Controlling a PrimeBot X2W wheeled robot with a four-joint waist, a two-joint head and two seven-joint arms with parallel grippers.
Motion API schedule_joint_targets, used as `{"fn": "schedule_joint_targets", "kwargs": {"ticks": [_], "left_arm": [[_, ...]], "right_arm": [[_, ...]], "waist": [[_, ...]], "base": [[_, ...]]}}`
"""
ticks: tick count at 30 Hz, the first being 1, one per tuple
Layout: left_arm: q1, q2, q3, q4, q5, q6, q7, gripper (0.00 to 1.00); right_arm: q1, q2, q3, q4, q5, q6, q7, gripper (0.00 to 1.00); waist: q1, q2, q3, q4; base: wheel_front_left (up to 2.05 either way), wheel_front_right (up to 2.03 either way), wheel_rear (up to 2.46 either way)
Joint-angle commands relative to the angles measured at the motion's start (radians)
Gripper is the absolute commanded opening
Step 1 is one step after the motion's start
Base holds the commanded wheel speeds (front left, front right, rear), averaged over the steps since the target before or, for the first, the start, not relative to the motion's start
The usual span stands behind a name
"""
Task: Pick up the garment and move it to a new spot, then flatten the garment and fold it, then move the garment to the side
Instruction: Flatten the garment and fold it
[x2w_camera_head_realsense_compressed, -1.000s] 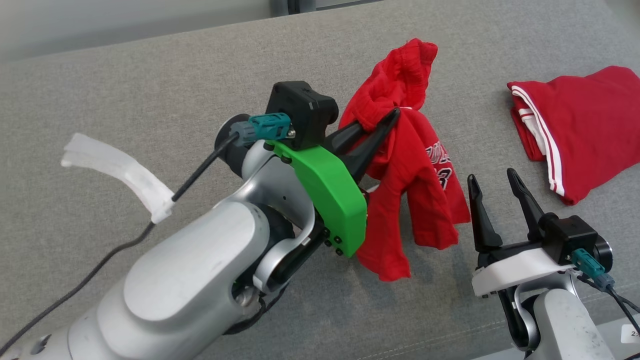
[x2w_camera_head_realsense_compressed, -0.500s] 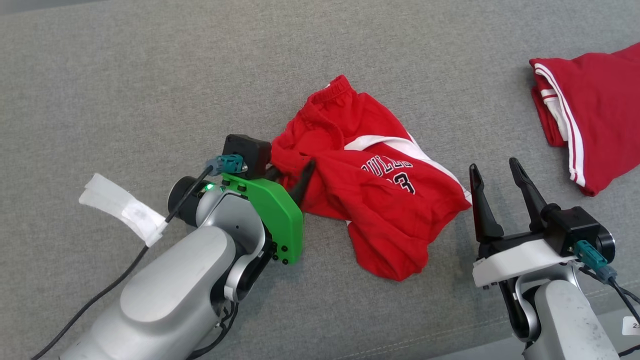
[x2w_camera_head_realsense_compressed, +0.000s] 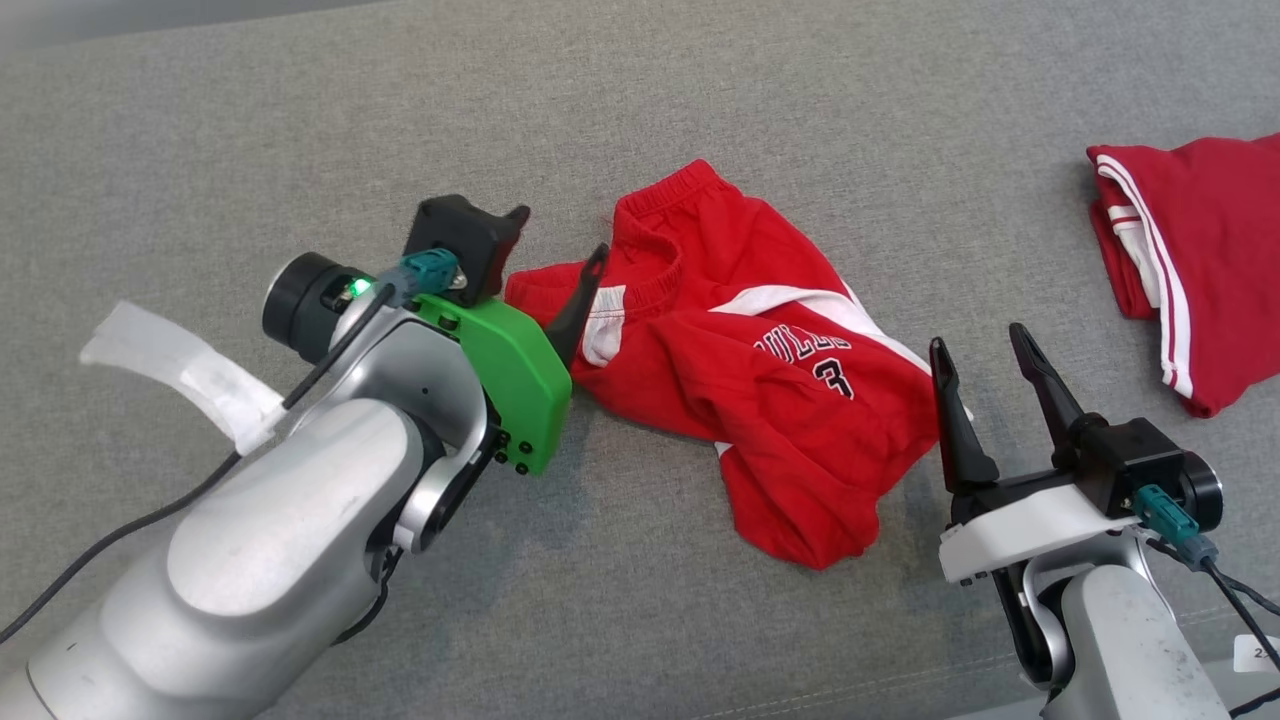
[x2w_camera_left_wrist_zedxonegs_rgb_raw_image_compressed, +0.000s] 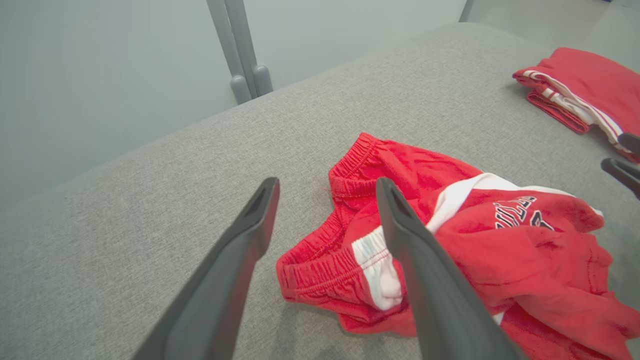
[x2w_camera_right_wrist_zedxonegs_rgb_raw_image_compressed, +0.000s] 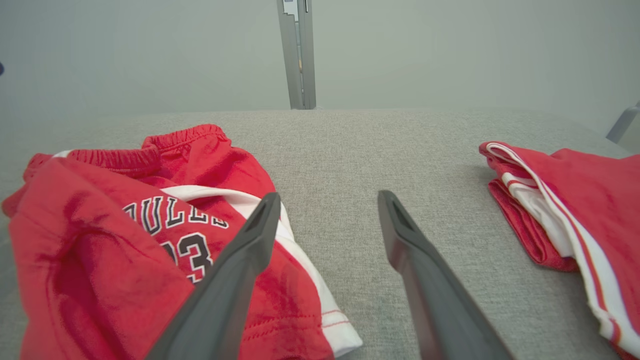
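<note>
Grey upholstered surface (x2w_camera_head_realsense_compressed: 300, 120), head view: red garment (x2w_camera_head_realsense_compressed: 760, 400) lies crumpled at centre, not yet flattened. Left gripper (x2w_camera_head_realsense_compressed: 565, 250) sits at its waistband end, jaws spread, gripping nothing. Right gripper (x2w_camera_head_realsense_compressed: 978, 338) hovers just beside the opposite edge, jaws likewise released. Folded red garment (x2w_camera_head_realsense_compressed: 1200, 260) lies well apart at right.

Left wrist view: waistband bunched under one finger, probably the next pinch point.

Right wrist view: printed panel beneath one finger, placed for spreading.

Garment (x2w_camera_head_realsense_compressed: 770, 390) on cushion (x2w_camera_head_realsense_compressed: 300, 120) between left gripper (x2w_camera_left_wrist_zedxonegs_rgb_raw_image_compressed: 326, 186) and right gripper (x2w_camera_head_realsense_compressed: 977, 338); folded cloth (x2w_camera_head_realsense_compressed: 1210, 260) farther right.
</note>
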Motion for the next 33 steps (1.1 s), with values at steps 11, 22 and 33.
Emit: {"fn": "schedule_joint_targets", "kwargs": {"ticks": [11, 22, 33], "left_arm": [[-0.085, 0.012, -0.117, 0.149, 0.048, -0.123, 0.109, 1.0], [-0.098, 0.054, -0.146, 0.179, -0.001, -0.191, 0.218, 0.37], [-0.103, 0.084, -0.092, 0.035, -0.117, -0.201, 0.284, 0.0]], "right_arm": [[-0.017, -0.007, 0.039, 0.013, 0.011, -0.001, -0.004, 1.0], [-0.003, -0.003, 0.03, 0.008, 0.021, -0.001, -0.004, 1.0], [0.0, -0.002, 0.01, 0.006, 0.025, -0.001, -0.004, 1.0]], "waist": [[0.0, 0.0, 0.015, -0.066], [0.0, 0.0, 0.037, -0.105], [0.0, 0.0, 0.021, -0.085]], "base": [[0.0, 0.0, 0.0], [0.0, 0.0, 0.0], [0.0, 0.0, 0.0]]}}
